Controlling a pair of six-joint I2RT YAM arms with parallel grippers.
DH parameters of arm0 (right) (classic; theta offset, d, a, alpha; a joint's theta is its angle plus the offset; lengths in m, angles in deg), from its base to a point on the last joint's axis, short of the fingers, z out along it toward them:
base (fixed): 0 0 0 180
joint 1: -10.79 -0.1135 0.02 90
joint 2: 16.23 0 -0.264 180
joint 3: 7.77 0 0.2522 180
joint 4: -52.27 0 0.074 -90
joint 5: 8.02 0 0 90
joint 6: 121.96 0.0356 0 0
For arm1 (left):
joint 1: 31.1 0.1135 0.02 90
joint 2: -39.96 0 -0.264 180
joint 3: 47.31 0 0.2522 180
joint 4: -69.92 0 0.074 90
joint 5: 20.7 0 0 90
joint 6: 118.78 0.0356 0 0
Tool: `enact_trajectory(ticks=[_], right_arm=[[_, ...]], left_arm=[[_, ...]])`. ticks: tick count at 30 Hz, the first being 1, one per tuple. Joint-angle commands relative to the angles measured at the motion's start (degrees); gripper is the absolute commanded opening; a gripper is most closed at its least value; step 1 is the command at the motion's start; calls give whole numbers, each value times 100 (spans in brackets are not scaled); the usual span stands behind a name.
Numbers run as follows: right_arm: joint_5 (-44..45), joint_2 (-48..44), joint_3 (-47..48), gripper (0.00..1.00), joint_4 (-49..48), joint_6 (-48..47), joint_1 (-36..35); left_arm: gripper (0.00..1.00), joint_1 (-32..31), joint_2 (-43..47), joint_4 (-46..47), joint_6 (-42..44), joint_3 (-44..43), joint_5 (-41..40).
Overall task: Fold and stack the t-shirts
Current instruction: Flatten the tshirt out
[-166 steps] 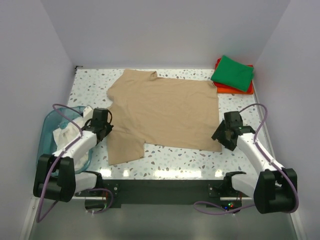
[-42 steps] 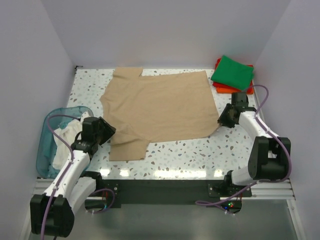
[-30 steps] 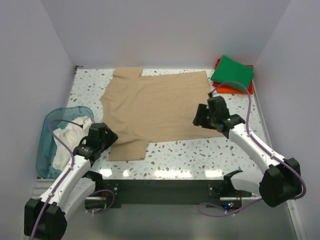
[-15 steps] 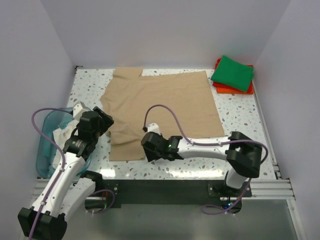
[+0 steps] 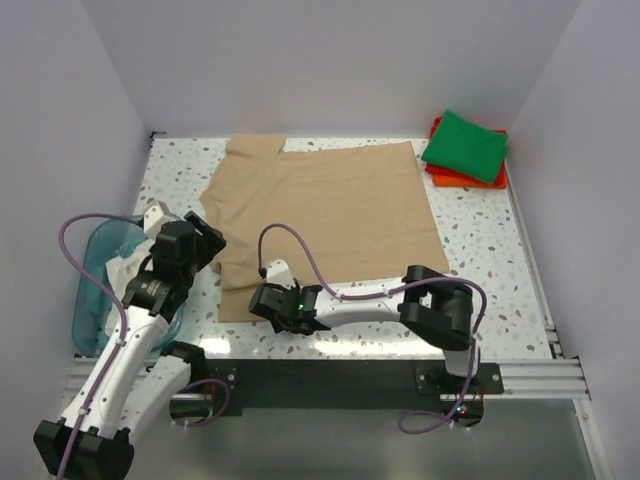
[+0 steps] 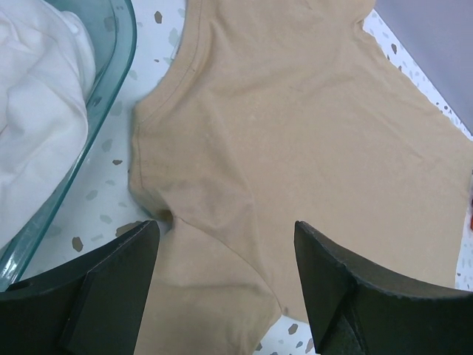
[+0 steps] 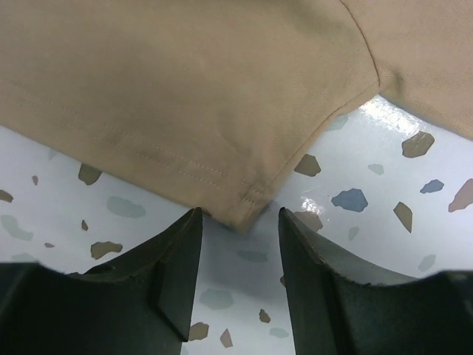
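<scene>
Pose, right arm: lay stretched low along the near edge of the counter (image 5: 480, 260), elbow near its own base, wrist far over toward the left arm. Pointed the right tool (image 5: 268, 302) at the near hem corner of one sleeve of the tan t-shirt (image 5: 330, 210). Stood parted in the wrist view, fingers (image 7: 174, 274) on either side of that corner, nothing pinched.

Pose, left arm: stood raised and bent beside the teal basket (image 5: 92, 300), with the left tool (image 5: 203, 240) hanging above the seam joining the same sleeve to the body. Gaped wide, gripping nothing.

Found the tan t-shirt spread flat across the middle of the counter. Found the white t-shirt (image 6: 37, 111) bunched in the basket, and the green t-shirt (image 5: 465, 145) folded atop the orange-red t-shirt (image 5: 452, 178) at the far right corner.
</scene>
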Motion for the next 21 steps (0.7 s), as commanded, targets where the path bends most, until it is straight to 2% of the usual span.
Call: enact_trajectory(ticks=[1,4,6,7,10,13,21], right_arm=[[404,90,132,49,-121,193,-6],[465,108,9,42,-270,219,-6],[465,91,-87,30,-367,219,-6],[457,82,-131,21,-394,228,-6],[439,-67,-316,6,-394,254,-6],[404,-383,-632,1,-367,211,-15],[211,-1253,-1291,0,-113,17,161]], left_arm=[[78,-11,93,164,93,159,27],[77,-11,84,296,31,378,168],[76,-11,66,392,-13,545,256],[75,-11,66,419,-56,599,291],[74,-11,66,542,-162,836,405],[73,-11,66,682,-206,1064,555],[74,-19,5,1078,-303,1600,1029]])
